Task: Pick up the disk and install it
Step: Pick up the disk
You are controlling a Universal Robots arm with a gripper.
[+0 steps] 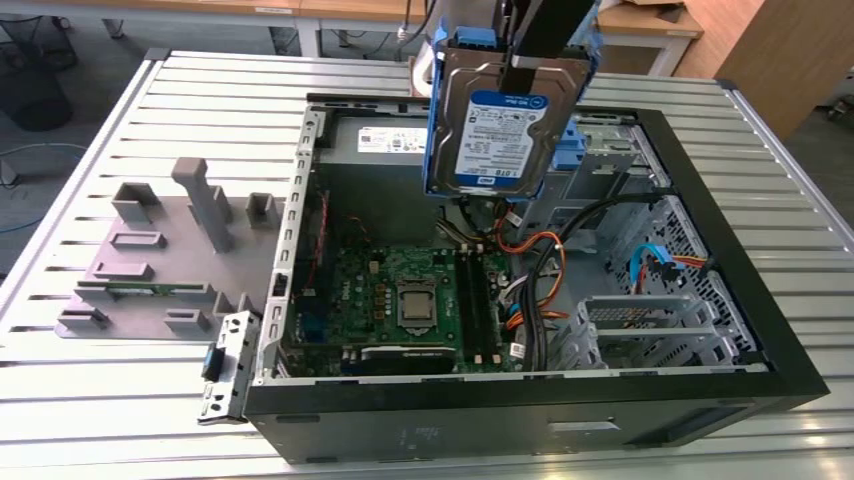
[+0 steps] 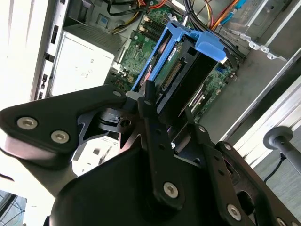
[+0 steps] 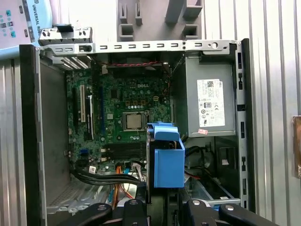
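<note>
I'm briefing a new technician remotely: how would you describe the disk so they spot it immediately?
Find the open black computer case. Above it, the tool holds the disk upright in the air. Unlike the grey power supply nearby, it has blue rails and a blue-and-white label.

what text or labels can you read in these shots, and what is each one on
No text can be quoted with confidence.
Blue-and-white label on the disk: print too small to read.
White sticker on the power supply: too small to read.
Motherboard: white lettering, too small to trust.
Pale blue panel beside the computer case: print cut off, not readable whole.
</note>
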